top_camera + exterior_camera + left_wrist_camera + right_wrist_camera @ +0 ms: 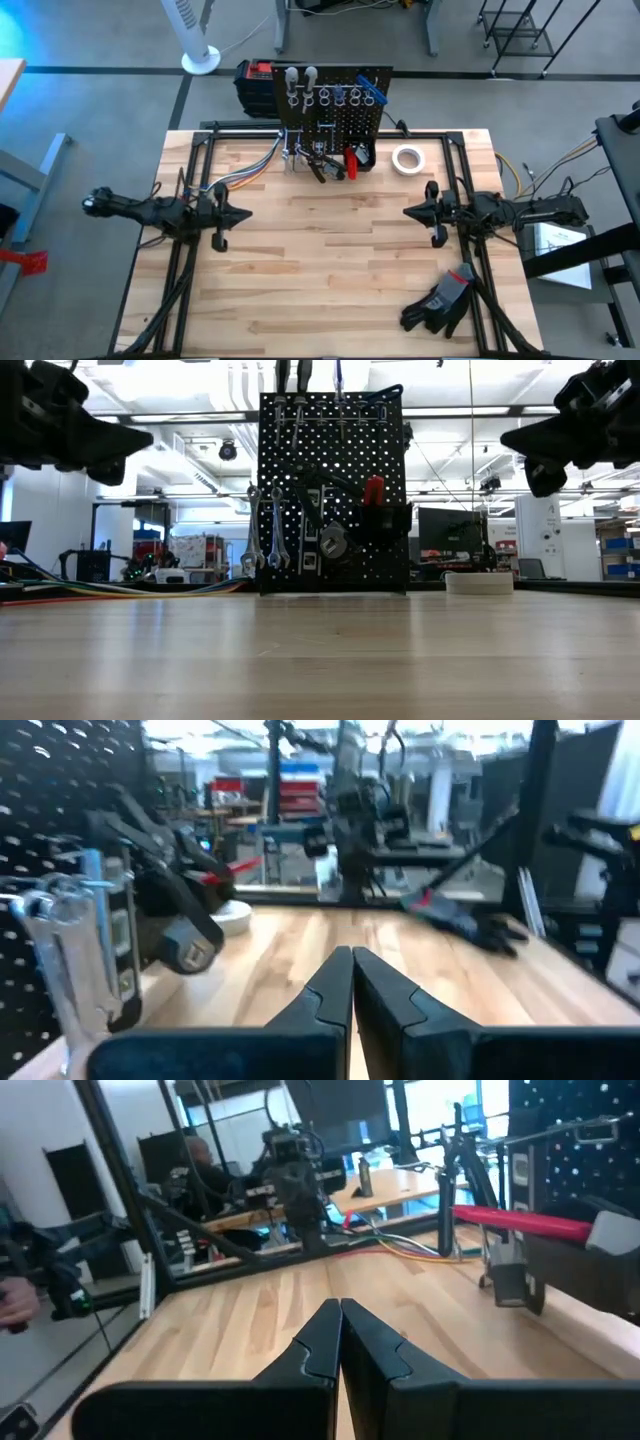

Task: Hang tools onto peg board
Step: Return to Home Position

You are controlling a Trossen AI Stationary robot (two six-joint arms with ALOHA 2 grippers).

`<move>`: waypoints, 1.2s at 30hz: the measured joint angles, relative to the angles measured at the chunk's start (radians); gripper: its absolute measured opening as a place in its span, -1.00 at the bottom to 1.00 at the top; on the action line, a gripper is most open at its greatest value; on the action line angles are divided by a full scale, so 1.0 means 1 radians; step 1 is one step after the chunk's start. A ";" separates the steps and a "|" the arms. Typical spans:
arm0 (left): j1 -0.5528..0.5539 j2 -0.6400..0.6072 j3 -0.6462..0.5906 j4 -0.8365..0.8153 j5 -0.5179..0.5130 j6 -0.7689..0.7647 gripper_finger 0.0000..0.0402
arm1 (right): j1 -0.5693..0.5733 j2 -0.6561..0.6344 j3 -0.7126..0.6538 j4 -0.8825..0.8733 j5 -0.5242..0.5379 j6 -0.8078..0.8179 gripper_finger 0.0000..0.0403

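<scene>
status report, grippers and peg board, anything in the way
Left gripper shut, empty, left side. Right gripper shut, empty, right side. Tools hang on peg board. Tape roll beside board, gloves near right edge, neither blocking.

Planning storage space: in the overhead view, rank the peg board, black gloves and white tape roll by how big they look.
Largest to smallest:
1. peg board
2. black gloves
3. white tape roll
None look alike.

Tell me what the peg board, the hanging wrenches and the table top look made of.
Peg board: matte black sheet, evenly perforated, probably painted metal. Wrenches: bright silver and glinting, likely polished steel. Table top: pale wood in glued strips with visible grain, butcher-block style, smooth finish.
</scene>
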 joint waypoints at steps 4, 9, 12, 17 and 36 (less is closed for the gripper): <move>0.018 0.009 0.000 -0.007 0.045 0.010 -1.00 | 0.000 0.000 0.000 0.015 -0.038 -0.032 -1.00; 0.046 0.014 0.000 -0.013 0.086 -0.034 -1.00 | 0.000 0.010 0.000 0.009 -0.052 -0.057 -1.00; 0.046 0.024 0.000 -0.015 0.100 -0.034 -1.00 | 0.000 0.019 0.000 0.014 -0.103 -0.152 -1.00; 0.047 0.050 0.000 -0.015 0.095 -0.023 -1.00 | -0.001 0.020 0.000 0.025 -0.101 -0.155 -1.00; 0.047 0.168 0.009 0.001 0.088 -0.028 -1.00 | 0.000 0.021 0.000 0.028 -0.100 -0.168 -1.00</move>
